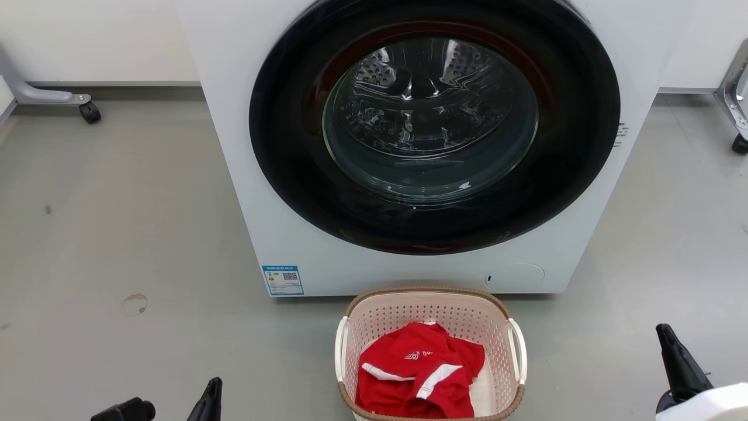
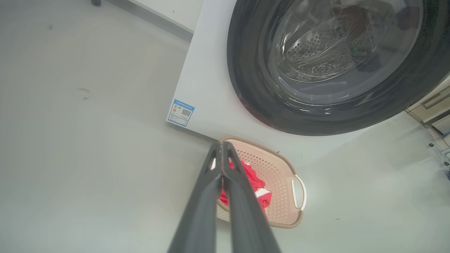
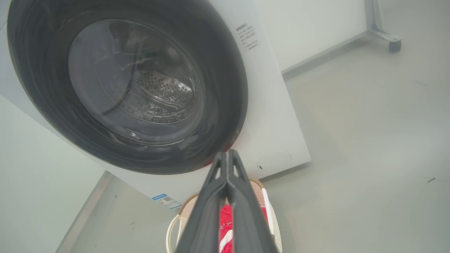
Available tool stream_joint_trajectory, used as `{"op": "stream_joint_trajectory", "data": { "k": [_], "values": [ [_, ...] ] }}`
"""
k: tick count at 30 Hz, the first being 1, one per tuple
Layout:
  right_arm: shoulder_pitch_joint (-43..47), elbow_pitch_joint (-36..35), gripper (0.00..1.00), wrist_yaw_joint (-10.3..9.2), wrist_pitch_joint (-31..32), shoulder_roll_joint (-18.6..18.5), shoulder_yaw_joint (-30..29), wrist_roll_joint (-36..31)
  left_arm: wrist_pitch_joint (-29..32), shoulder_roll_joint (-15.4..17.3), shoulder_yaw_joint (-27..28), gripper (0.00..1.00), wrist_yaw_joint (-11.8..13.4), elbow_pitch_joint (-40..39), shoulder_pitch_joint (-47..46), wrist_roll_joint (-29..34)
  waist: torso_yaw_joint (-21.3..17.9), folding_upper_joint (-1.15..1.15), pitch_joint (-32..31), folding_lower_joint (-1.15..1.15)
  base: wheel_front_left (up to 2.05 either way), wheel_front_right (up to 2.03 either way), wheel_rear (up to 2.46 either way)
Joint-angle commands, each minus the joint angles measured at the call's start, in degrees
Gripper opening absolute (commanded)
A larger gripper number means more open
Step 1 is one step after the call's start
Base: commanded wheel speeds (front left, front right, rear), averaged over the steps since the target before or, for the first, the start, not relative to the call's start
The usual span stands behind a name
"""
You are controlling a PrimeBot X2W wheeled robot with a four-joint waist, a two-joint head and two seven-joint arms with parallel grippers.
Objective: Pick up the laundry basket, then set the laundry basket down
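White washing machine [image 1: 429, 146], red garment [image 1: 418, 374], grey floor [image 1: 117, 234]

There is one washing machine [image 1: 234, 146], one laundry basket [image 1: 467, 313], one red garment [image 1: 418, 374] and two caster wheels [image 1: 89, 112].

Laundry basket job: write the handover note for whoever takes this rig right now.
Left gripper: shut, empty, low on the basket's left.
Right gripper: shut, empty, on its right.
Laundry basket: on the floor just in front of the washing machine, with a red garment inside.
Done: nothing; the basket is not gripped.
Left: probably open both grippers, take the white side handles, lift, then set it down.
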Motion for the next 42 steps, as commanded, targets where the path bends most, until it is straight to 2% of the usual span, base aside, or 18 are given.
{"op": "stream_joint_trajectory", "data": {
  "k": [1,42],
  "values": [
    [-3.6,-1.0,0.0,-0.08,0.3,-1.4,-1.0,1.4,0.2,0.5,1.9,0.0,-0.8,-0.9,-3.3,-1.3,-0.1,0.0,0.0,-0.01,0.0,0.0,0.0],
    [-6.7,-0.8,0.0,-0.13,6.8,1.5,-8.4,18.0,4.2,-6.1,12.9,0.0,-7.9,3.3,-7.5,-19.6,-1.6,0.0,0.8,-0.01,0.0,0.0,0.0]
  ]
}}
